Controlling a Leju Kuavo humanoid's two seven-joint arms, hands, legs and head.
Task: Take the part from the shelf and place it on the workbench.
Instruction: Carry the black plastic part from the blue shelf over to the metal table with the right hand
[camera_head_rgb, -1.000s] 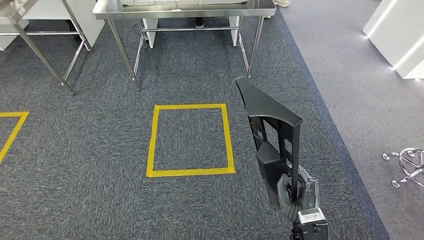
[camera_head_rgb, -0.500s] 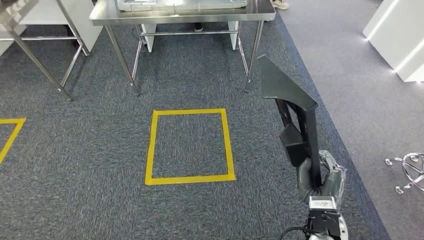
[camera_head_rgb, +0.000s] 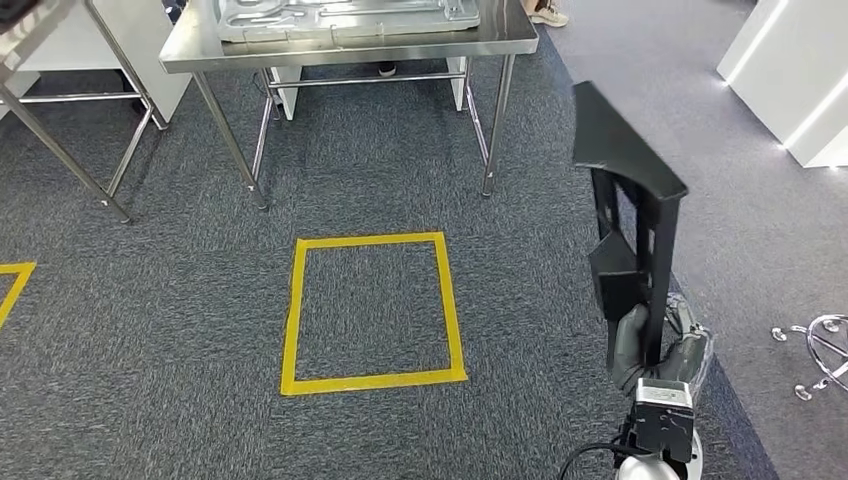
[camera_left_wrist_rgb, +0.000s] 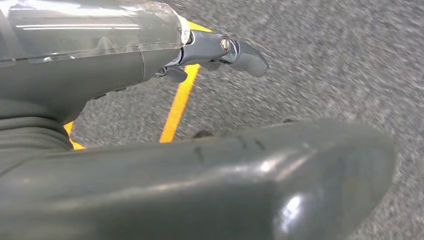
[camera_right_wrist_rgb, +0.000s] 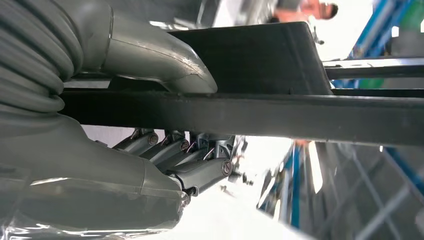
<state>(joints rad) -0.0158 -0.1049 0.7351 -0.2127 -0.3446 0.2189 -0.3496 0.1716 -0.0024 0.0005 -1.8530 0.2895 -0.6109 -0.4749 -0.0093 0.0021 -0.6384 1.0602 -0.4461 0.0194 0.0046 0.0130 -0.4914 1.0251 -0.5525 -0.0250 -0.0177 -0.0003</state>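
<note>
The right hand (camera_head_rgb: 660, 352) holds the black part (camera_head_rgb: 628, 200) by its lower end, out at the robot's right side above the grey carpet (camera_head_rgb: 150, 330). The part stands nearly upright, its long axis running up from the hand, with the broad slanted top plate pointing up and away toward the workbench (camera_head_rgb: 340, 45). In the right wrist view the thumb (camera_right_wrist_rgb: 150, 55) lies on one side of a black bar of the part (camera_right_wrist_rgb: 280, 117) and the fingers (camera_right_wrist_rgb: 195, 170) curl around the other, clamping it. The left hand (camera_left_wrist_rgb: 150, 100) hangs over the carpet near a strip of yellow tape (camera_left_wrist_rgb: 179, 102), 1 finger stretched out and nothing in it. A yellow tape square (camera_head_rgb: 372, 312) lies on the floor before the steel workbench, where a pale moulded tray (camera_head_rgb: 345, 15) rests.
</note>
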